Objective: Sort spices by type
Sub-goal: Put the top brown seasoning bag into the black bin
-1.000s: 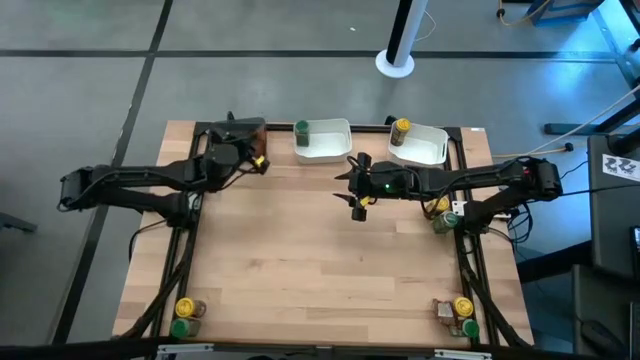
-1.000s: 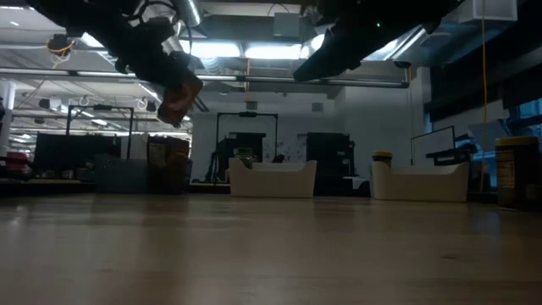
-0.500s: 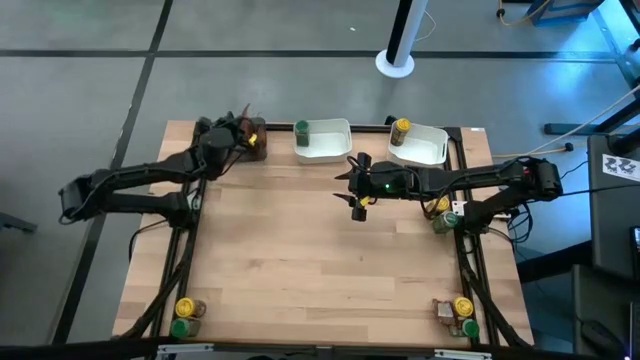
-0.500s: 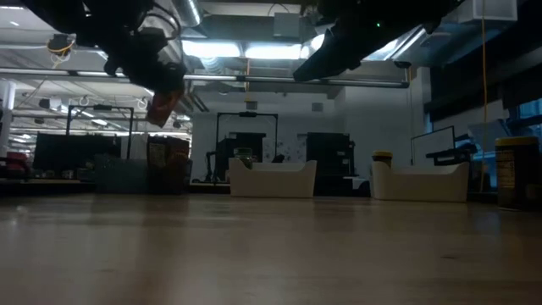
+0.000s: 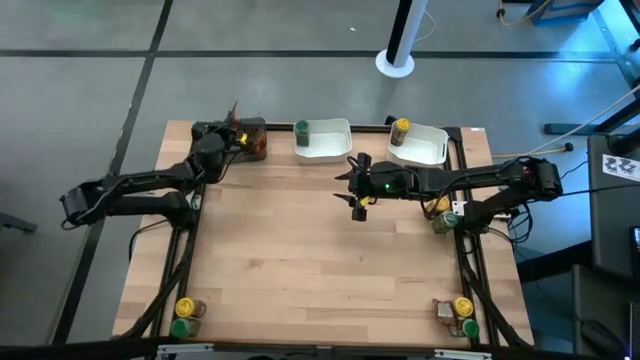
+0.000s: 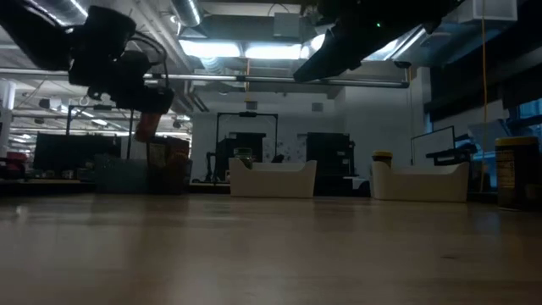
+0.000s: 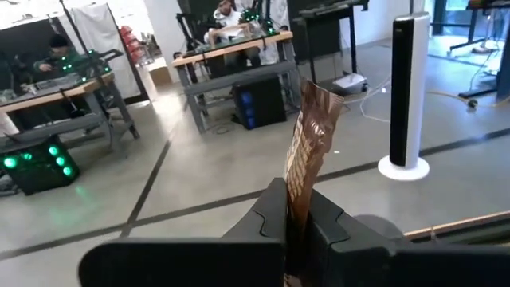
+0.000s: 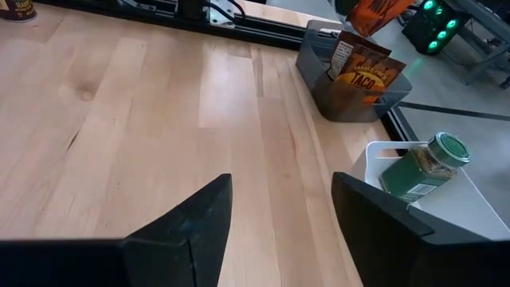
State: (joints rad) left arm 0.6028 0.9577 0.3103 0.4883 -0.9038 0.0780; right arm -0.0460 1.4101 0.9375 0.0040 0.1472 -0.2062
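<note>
The brown spice packet (image 7: pixel 309 147) is pinched in the left gripper (image 5: pixel 232 128), right above the dark tray (image 5: pixel 251 143) with a taco packet (image 8: pixel 360 70) inside. Right gripper (image 5: pixel 359 188) idles spread, empty. Corner jars (image 5: pixel 184 316) still unsorted.

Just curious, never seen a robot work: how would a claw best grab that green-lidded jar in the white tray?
Probably from above, gripping the green-lidded jar around its body just under the lid: it sits inside the white tray, whose walls block a sideways approach.
</note>
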